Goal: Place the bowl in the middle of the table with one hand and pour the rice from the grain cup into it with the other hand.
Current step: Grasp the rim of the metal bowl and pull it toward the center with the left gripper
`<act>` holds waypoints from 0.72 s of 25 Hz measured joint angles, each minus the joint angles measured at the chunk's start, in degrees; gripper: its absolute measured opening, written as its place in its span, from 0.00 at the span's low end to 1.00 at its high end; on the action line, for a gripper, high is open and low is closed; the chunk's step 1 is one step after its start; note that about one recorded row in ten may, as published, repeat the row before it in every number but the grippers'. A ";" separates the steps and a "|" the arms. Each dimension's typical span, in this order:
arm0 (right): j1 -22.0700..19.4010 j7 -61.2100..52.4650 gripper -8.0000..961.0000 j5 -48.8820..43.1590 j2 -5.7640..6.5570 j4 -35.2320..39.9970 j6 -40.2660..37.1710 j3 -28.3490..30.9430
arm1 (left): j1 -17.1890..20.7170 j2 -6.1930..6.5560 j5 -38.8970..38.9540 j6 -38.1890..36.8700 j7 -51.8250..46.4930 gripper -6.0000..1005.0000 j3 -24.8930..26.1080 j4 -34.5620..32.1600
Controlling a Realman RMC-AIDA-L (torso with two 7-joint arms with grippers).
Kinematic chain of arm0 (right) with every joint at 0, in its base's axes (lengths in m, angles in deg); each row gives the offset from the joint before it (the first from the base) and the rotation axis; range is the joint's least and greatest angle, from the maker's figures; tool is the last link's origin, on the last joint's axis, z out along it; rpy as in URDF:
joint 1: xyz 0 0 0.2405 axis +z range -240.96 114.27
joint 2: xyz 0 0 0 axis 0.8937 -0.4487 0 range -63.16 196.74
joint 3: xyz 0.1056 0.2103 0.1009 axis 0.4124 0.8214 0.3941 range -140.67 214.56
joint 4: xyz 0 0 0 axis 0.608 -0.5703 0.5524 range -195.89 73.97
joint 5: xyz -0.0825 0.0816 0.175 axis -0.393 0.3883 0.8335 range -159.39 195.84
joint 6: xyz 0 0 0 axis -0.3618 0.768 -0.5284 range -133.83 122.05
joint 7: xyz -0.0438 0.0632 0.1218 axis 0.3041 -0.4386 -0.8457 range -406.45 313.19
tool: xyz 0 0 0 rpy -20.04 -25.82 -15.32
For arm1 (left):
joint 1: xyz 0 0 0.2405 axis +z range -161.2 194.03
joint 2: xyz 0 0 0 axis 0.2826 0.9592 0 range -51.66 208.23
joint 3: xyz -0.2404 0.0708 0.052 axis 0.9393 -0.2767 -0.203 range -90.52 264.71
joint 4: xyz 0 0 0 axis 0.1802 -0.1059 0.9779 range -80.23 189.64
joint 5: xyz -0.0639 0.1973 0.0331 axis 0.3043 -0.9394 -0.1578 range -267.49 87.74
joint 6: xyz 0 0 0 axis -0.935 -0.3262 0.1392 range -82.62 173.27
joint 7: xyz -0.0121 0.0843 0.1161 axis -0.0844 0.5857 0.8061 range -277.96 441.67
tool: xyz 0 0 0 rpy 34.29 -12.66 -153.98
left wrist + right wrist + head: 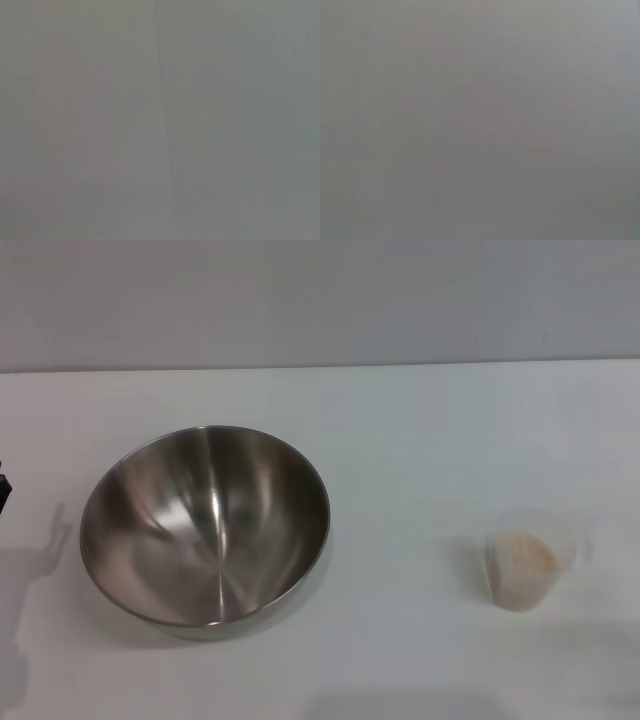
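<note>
The bowl [205,525], a large shiny steel one, stands empty on the left half of the white table [400,440] in the head view. The grain cup [527,558], small and clear, stands upright on the right side with pale rice [522,555] filling most of it. Nothing touches either one. A dark sliver of the left arm [3,492] pokes in at the left edge, beside the bowl, and casts a shadow on the table. Neither gripper itself shows. Both wrist views hold only a plain grey surface.
The table's far edge meets a grey wall [320,300] at the back. Bare tabletop lies between the bowl and the cup.
</note>
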 joint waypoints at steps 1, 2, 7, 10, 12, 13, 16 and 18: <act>0.08 0.14 0.77 -0.05 0.00 -0.02 0.08 0.00 | 0.02 0.00 0.00 0.01 0.04 0.83 0.00 0.01; 0.08 0.14 0.77 -0.05 0.00 -0.02 0.08 0.00 | 0.02 0.00 0.00 0.01 0.04 0.83 0.00 0.01; 0.17 0.25 0.77 -0.09 0.00 -0.08 0.21 -0.05 | 0.11 -0.01 0.00 -0.13 -0.02 0.83 0.00 0.04; 0.17 0.27 0.77 -0.09 0.00 -0.08 0.52 -0.09 | 0.10 -0.01 0.00 -0.13 -0.03 0.83 0.00 0.06; 0.16 0.31 0.77 -0.09 0.00 -0.06 0.66 -0.09 | -0.05 0.04 0.04 -0.04 -0.07 0.83 0.07 0.04; 0.15 0.38 0.77 -0.09 0.00 -0.03 0.70 -0.09 | -0.07 0.06 0.07 -0.01 -0.07 0.83 0.09 0.04; 0.14 0.39 0.77 -0.09 0.00 -0.02 0.70 -0.09 | -0.05 0.08 0.09 0.01 -0.07 0.83 0.09 0.07; 0.20 0.40 0.77 -0.09 0.00 0.01 0.71 -0.09 | -0.01 0.09 0.10 0.02 -0.07 0.83 0.09 0.07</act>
